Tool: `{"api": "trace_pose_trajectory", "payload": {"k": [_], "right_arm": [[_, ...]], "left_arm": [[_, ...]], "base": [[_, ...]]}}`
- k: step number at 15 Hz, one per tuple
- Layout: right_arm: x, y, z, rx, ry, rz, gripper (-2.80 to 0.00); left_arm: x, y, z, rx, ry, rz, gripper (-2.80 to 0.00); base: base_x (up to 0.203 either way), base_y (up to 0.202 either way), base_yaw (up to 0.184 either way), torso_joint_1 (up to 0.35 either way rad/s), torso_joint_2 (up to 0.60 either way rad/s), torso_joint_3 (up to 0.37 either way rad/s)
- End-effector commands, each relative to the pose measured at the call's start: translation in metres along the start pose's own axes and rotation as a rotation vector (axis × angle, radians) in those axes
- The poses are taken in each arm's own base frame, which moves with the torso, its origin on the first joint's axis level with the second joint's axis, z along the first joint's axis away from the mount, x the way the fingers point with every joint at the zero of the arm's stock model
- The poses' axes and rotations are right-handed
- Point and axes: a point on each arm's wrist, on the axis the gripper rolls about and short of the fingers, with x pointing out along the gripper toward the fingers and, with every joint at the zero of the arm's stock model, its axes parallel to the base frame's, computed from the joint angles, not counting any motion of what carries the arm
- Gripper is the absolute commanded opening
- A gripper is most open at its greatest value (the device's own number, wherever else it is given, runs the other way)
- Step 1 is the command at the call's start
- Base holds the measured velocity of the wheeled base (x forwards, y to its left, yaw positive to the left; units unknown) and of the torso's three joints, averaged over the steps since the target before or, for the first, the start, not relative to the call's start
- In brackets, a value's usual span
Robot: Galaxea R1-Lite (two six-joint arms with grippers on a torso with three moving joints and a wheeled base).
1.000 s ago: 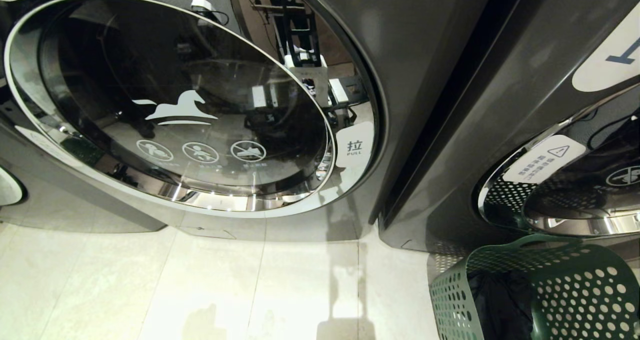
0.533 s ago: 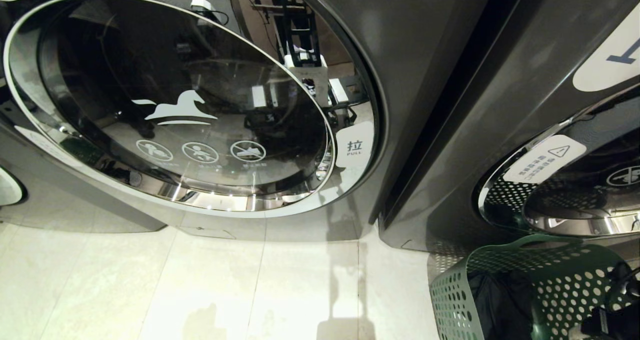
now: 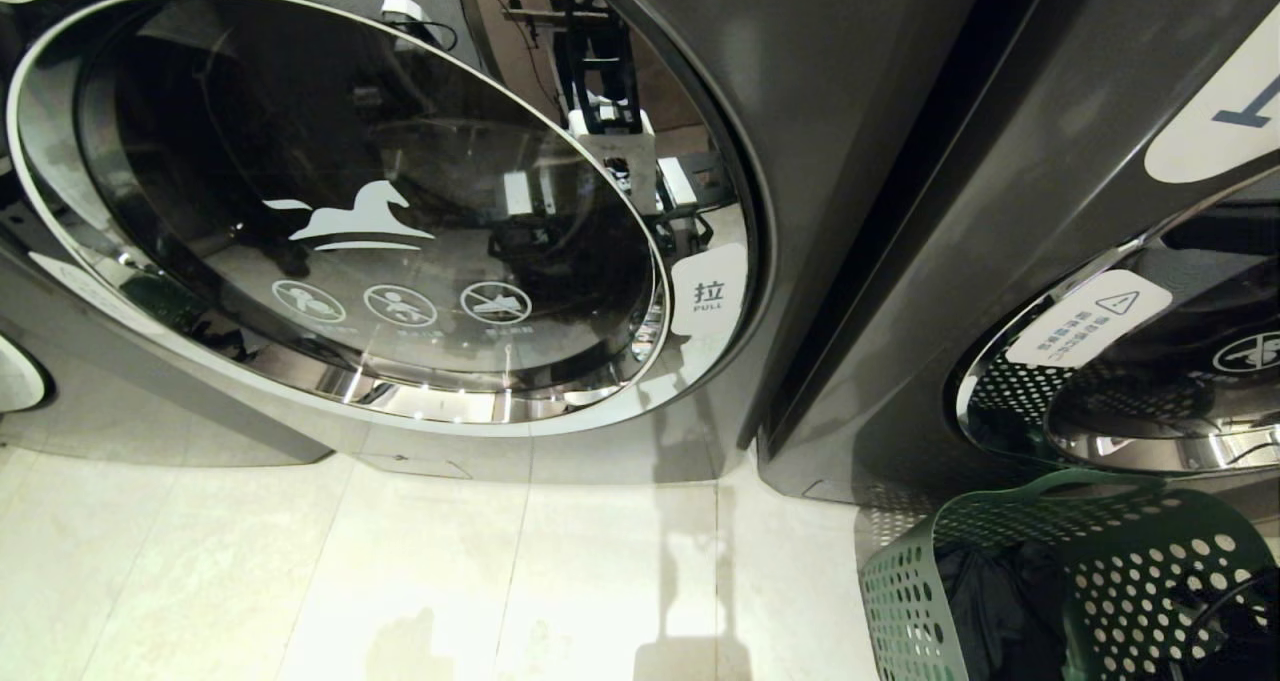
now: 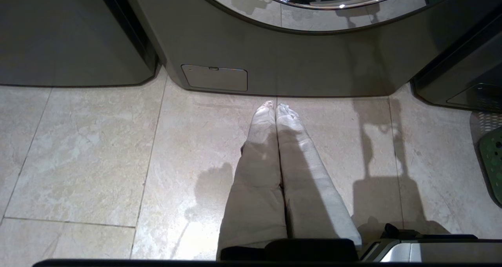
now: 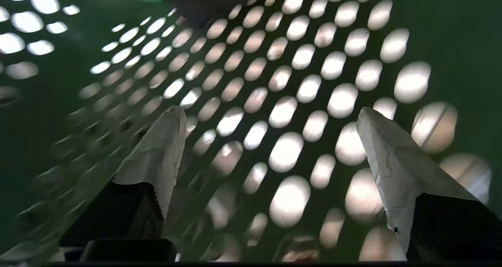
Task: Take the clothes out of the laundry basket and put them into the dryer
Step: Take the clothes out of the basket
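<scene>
The green perforated laundry basket stands on the floor at the lower right, with dark clothes bunched at its left side. My right arm reaches down into the basket's right part. In the right wrist view my right gripper is open and empty, facing the basket's holed wall. The dryer's round glass door fills the upper left and is shut. My left gripper hangs shut and empty over the floor tiles before the dryer's base.
A second machine with its own round door stands to the right, just behind the basket. A white pull label sits at the dryer door's right edge. Pale tiled floor lies in front of both machines.
My right arm came into the head view at the basket's right edge and has since sunk lower into the basket. The dryer, basket and clothes have not moved.
</scene>
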Motion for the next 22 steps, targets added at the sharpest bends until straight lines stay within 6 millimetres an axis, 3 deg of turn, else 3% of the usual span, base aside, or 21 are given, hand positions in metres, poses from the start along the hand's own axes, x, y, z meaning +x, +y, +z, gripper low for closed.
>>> {"api": "trace_pose_trajectory", "payload": {"k": [1, 5, 15, 18, 22], "right_arm": [[0.029, -0.007, -0.006, -0.034, 0.019, 0.019, 0.0], [0.044, -0.004, 0.0, -0.118, -0.095, 0.126, 0.0], [0.109, 0.025, 0.008, -0.347, -0.4, 0.133, 0.0], [0.125, 0.024, 0.007, -0.374, -0.438, 0.123, 0.0], [0.152, 0.014, 0.02, -0.406, -0.531, 0.086, 0.0]], "left_arm": [[0.0, 0.0, 0.0, 0.0, -0.002, 0.0, -2.8], [0.0, 0.0, 0.0, 0.0, -0.002, 0.0, -2.8], [0.0, 0.0, 0.0, 0.0, -0.002, 0.002, -2.8], [0.0, 0.0, 0.0, 0.0, -0.002, 0.0, -2.8], [0.0, 0.0, 0.0, 0.0, -0.002, 0.0, -2.8]], "base": [[0.0, 0.0, 0.0, 0.0, 0.0, 0.0], [0.0, 0.0, 0.0, 0.0, 0.0, 0.0], [0.0, 0.0, 0.0, 0.0, 0.0, 0.0], [0.0, 0.0, 0.0, 0.0, 0.0, 0.0], [0.0, 0.0, 0.0, 0.0, 0.0, 0.0]]}}
